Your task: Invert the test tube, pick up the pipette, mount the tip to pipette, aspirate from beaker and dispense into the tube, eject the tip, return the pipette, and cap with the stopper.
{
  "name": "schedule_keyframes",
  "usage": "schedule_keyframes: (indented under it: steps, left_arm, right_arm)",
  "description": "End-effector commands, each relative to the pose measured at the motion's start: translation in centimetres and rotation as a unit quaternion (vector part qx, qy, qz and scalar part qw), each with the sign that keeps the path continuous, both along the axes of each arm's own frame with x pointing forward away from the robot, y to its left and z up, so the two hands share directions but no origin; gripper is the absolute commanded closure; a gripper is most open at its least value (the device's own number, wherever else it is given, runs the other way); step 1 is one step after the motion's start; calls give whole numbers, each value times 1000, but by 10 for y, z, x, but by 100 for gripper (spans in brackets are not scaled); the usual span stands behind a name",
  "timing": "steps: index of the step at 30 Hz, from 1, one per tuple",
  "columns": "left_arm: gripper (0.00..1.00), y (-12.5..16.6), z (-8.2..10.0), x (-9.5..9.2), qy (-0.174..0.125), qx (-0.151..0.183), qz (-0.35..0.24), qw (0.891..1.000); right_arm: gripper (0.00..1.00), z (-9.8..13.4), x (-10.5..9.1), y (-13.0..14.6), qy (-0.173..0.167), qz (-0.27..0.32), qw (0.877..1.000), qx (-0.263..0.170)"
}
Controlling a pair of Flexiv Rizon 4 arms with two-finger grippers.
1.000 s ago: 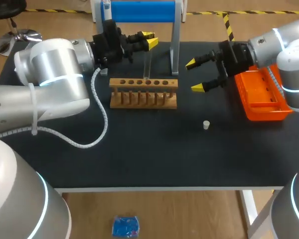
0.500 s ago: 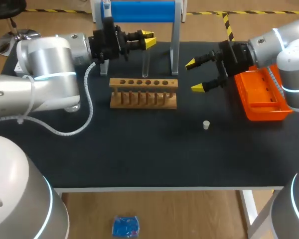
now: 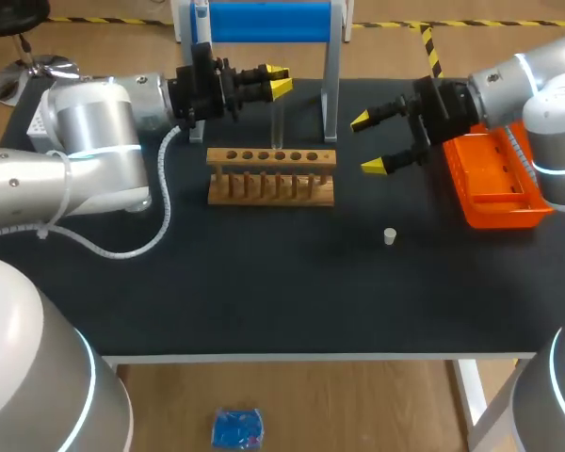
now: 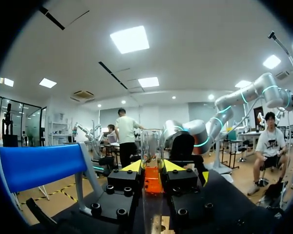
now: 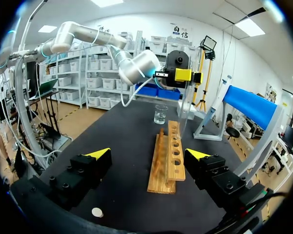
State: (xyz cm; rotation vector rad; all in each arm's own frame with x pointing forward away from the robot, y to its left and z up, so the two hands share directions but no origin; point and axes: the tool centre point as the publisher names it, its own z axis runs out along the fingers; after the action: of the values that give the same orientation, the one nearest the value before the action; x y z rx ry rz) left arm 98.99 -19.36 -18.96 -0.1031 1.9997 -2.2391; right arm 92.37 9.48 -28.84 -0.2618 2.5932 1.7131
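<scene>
My left gripper (image 3: 271, 83) is clamped on the tube (image 3: 278, 121), one yellow tip on each side of the glass. It holds the tube upright over the rack (image 3: 271, 176), which stands near the middle of the table's (image 3: 292, 301) far edge. The tube's lower end comes down to the rack's top; I cannot tell whether it sits in a hole. From the left wrist the glass runs straight up between the two tips. My right gripper (image 3: 372, 143) hangs spread wide, holding nothing, just beside the rack's right end and above the table. The orange tray (image 3: 494, 188) lies behind it along the right edge. The stopper (image 3: 390, 236) stands alone on the table, nearer the front edge than the rack and well apart from both grippers. From the right wrist I see the beaker (image 5: 160, 114) on the table beyond the rack's far end, towards the left edge. The blue stand (image 3: 264, 21) rises at the far edge behind the rack.
</scene>
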Motion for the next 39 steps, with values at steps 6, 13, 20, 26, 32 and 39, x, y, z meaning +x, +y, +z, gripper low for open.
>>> schedule_keyframes:
  steps: [6, 13, 20, 26, 32, 39]
  left_arm:
    - [100, -2, -8, 4, -1, -8, -5, 1000]
    - [100, -1, -15, 6, 4, -9, -2, 1000]
    - [100, 0, -20, 8, 7, -10, 2, 1000]
    - [100, 1, -25, 10, 9, -8, 5, 1000]
    - [100, 3, -27, 11, 17, 5, 5, 1000]
    - [100, 6, -30, 9, 27, 51, 2, 998]
  right_arm:
    - [0, 0, 0, -1, 0, 1, 1000, 0]
    - [0, 0, 0, -1, 0, 1, 1000, 0]
    - [0, 0, 0, -1, 0, 1, 1000, 0]
    - [0, 0, 0, -1, 0, 1, 1000, 0]
    - [0, 0, 0, -1, 0, 1, 1000, 0]
    - [0, 0, 0, -1, 0, 1, 1000, 0]
